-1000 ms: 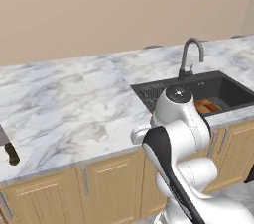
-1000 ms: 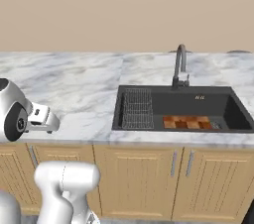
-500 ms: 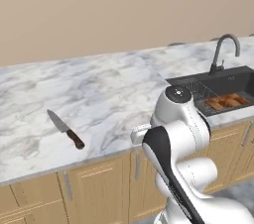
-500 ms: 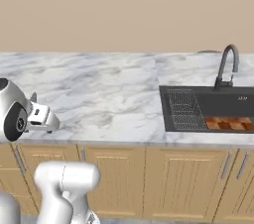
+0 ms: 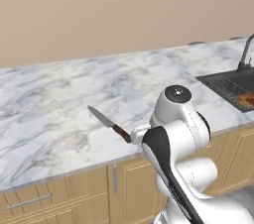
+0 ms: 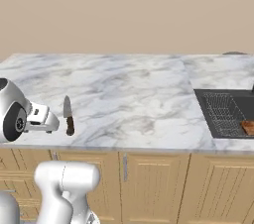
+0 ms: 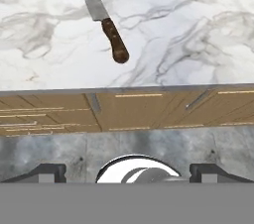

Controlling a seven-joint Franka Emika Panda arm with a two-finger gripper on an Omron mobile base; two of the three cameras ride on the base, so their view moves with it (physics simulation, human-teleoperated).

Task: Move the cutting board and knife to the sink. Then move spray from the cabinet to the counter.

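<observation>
Stretching wide, the counter [image 6: 124, 99] carries the sink [image 6: 233, 114] at its right end with the cutting board [image 6: 249, 128] inside it, the knife [image 7: 103, 17] flat near its front edge, and the gripper [image 7: 127, 171] wide open, holding nothing.

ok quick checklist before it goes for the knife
1. Knife lying flat on the counter, near the front edge: ok.
2. Handle end free, nothing around it: ok.
3. Gripper jaws wide apart, holding nothing: ok.
4. Gripper above the knife: not ok, it hangs just off the counter's front edge.
5. Cutting board already in the sink: ok, one corner shows.
6. Room in the sink beside the board: cannot tell.
</observation>
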